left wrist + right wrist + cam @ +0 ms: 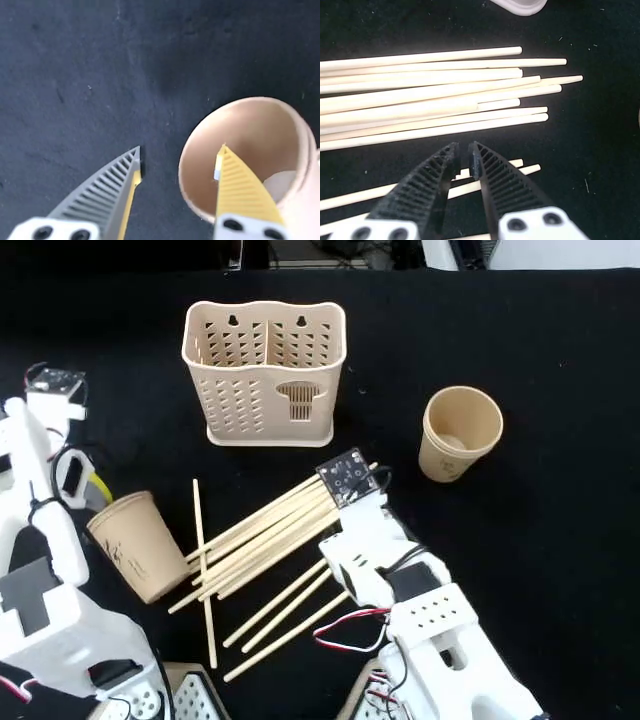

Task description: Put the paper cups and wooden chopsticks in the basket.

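Note:
A beige slotted basket (265, 370) stands at the back of the black table. One paper cup (460, 432) stands upright to its right. A second paper cup (140, 543) (250, 150) leans at the left. My left gripper (180, 160) is open at this cup's rim, its yellow finger (235, 185) inside the cup and the other outside. Several wooden chopsticks (265, 535) (435, 95) lie fanned in the middle. My right gripper (464, 150) hovers just above them, black fingers shut with nothing between them.
The right arm (400, 590) stretches from the front edge over the chopsticks' right ends. The left arm (40, 540) stands at the left edge. Bare black cloth (540, 540) lies at the right.

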